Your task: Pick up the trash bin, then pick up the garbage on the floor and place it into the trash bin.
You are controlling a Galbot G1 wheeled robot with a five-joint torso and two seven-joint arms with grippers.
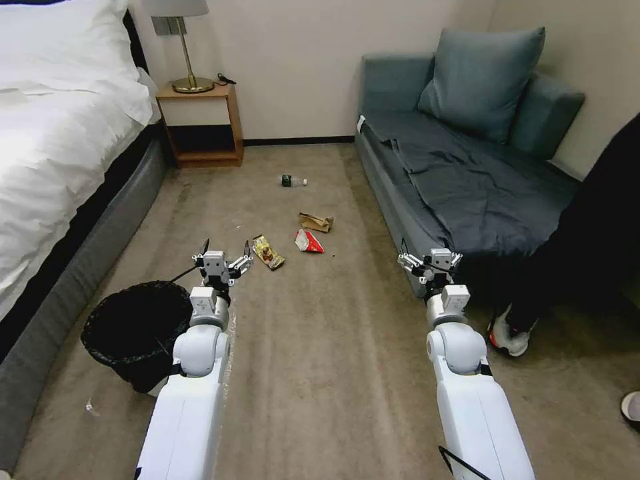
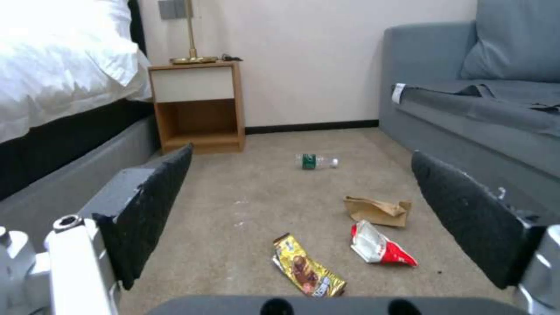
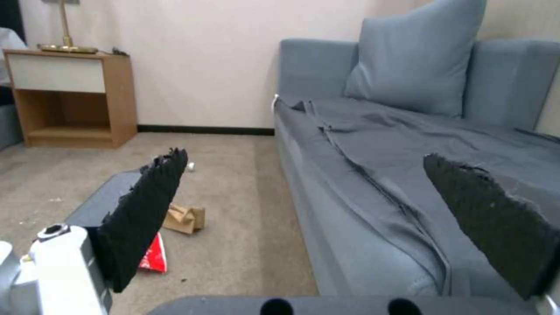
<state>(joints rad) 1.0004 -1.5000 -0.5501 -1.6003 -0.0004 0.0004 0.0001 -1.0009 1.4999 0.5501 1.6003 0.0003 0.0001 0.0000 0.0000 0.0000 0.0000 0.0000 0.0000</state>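
Observation:
The trash bin, lined with crinkly black plastic, stands on the carpet beside the bed, left of my left arm. My left gripper hangs open in the air just past the bin. Ahead of it lies the garbage: a gold snack wrapper, a red-and-white carton, a crumpled brown paper bag, and farther off a small clear bottle with a green label. My right gripper is open, raised beside the sofa's front edge.
A bed runs along the left and a grey-blue sofa along the right. A wooden nightstand with a lamp stands at the far wall. A person's leg and shoe are right of my right arm.

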